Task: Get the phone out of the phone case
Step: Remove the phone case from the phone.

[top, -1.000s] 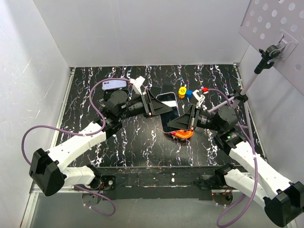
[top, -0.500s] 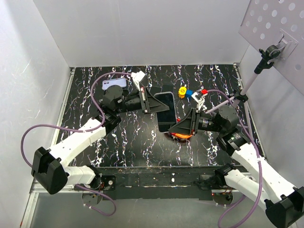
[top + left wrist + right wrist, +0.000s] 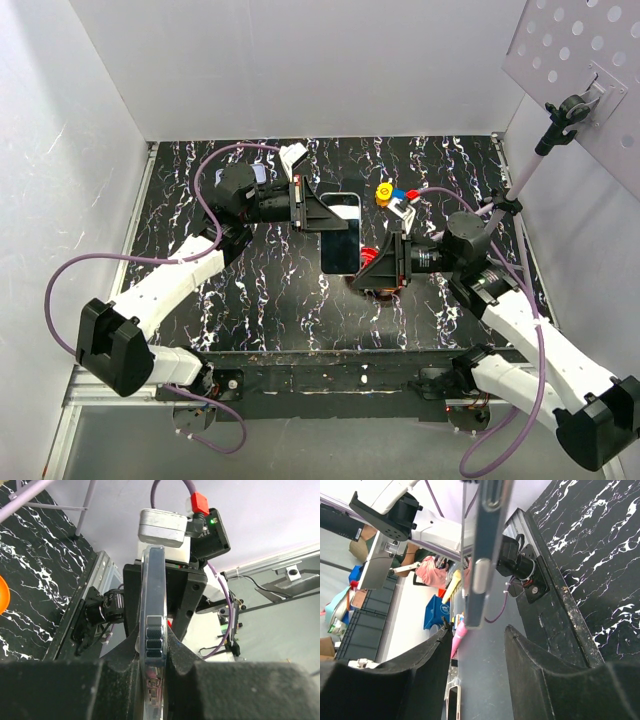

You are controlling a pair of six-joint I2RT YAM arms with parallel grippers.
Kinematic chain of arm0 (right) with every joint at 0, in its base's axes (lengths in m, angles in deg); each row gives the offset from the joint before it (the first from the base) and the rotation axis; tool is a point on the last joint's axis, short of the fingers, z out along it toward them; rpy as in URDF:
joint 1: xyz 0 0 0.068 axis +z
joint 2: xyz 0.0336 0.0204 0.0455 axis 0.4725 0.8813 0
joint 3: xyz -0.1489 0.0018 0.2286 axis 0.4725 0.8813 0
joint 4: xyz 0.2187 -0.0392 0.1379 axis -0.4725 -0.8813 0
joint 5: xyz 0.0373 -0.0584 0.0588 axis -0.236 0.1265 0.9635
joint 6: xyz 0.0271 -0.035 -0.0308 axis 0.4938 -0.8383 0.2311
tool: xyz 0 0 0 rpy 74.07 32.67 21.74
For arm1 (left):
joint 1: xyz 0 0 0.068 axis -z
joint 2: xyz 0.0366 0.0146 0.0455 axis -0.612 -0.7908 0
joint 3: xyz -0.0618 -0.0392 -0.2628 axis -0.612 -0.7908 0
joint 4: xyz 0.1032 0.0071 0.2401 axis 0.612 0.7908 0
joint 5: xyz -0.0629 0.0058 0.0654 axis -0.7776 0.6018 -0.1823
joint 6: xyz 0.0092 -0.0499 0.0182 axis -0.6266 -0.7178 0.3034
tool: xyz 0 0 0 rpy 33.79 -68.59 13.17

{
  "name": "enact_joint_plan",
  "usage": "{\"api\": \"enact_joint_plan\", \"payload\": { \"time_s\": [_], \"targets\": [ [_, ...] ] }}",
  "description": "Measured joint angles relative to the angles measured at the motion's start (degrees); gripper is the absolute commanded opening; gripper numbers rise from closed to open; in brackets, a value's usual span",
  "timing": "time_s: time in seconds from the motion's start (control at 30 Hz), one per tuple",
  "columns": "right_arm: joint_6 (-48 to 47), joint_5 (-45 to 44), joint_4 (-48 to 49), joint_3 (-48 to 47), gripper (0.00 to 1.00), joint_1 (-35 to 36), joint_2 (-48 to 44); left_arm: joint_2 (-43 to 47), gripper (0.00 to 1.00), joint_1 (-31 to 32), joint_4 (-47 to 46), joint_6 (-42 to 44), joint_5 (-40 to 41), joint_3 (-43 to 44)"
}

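Lavender slab [image 3: 259, 172]: at the far left of the marbled table [image 3: 250, 290]. I see only a sliver of it behind my left arm and cannot tell what it is.
Left gripper [image 3: 322, 215]: its fingers are pressed onto the two faces of the phone [image 3: 340, 235], pinching it by its long left side. In the left wrist view the phone [image 3: 152, 595] rises edge-on out of the left gripper [image 3: 152, 650].
Phone position: held off the table mid-scene, screen towards the overhead camera, between my two grippers.
Case: I cannot make out whether a case wraps the phone. The wrist views give me only a glossy rim with side buttons.
Right gripper [image 3: 381, 266]: its fingers are spread. In the right wrist view the phone [image 3: 485, 540] ends just at the gap of the right gripper [image 3: 477, 665], and I see no contact.
Orange object [image 3: 386, 293]: mostly hidden under the right gripper, so its shape is unclear.
Coloured blocks [image 3: 397, 194]: on the table near the phone's far right corner.
Stand [image 3: 540, 140]: at the right, with its perforated plate cut off by the frame.
Change, left: a second ago these fingers were spread. The arm has swung back and now covers the lavender slab, which was in plain view then.
Change, phone: it has shifted left and no longer lies across the right gripper.
Change, right: these fingers have opened and let go, and more of the orange object showed before.
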Motion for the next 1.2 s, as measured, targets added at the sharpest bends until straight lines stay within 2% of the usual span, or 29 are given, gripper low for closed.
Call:
{"api": "enact_joint_plan", "payload": {
  "time_s": [0.27,0.33,0.4,0.53,0.57,0.77,0.87,0.97,1.1,1.2],
  "targets": [
    [0.46,0.44,2.19,-1.09,0.43,2.05,3.28,0.0,0.0,-0.02,-3.43,-2.99,-2.14,-0.02],
    [0.48,0.46,3.06,-1.86,0.38,3.02,3.78,0.0,0.0,-0.04,-4.33,-3.8,-2.34,-0.02],
    [0.46,0.48,3.96,-2.4,0.31,3.98,4.31,0.0,0.0,0.02,-5.16,-4.37,-2.64,-0.02],
    [0.37,1.33,5.01,-3.23,0.05,5.31,5.03,-0.04,0.0,0.0,-5.55,-4.83,-3.65,-0.02],
    [0.46,1.57,5.07,-3.34,0.01,5.51,5.22,-0.07,0.0,-0.02,-5.97,-4.85,-4.04,0.0],
    [-3.39,1.29,4.09,-4.22,0.01,7.43,5.44,-1.4,0.0,-0.28,-10.6,-7.43,-7.3,0.0],
    [-10.12,-2.38,-0.57,-6.47,0.01,10.99,4.13,-2.58,0.0,-0.33,-16.72,-13.03,-10.29,-0.48],
    [-17.18,-6.29,-7.58,-10.97,0.01,14.97,3.69,-2.82,0.0,-0.07,-26.71,-21.4,-12.07,-2.21],
    [-26.4,-10.19,-18.34,-19.93,0.01,18.8,6.51,-2.82,0.0,0.09,-39.1,-31.5,-11.08,-3.5],
    [-30.62,-12.39,-22.25,-23.56,0.01,20.04,8.09,-2.51,0.0,0.09,-42.75,-34.1,-9.25,-3.98]
  ]
}}
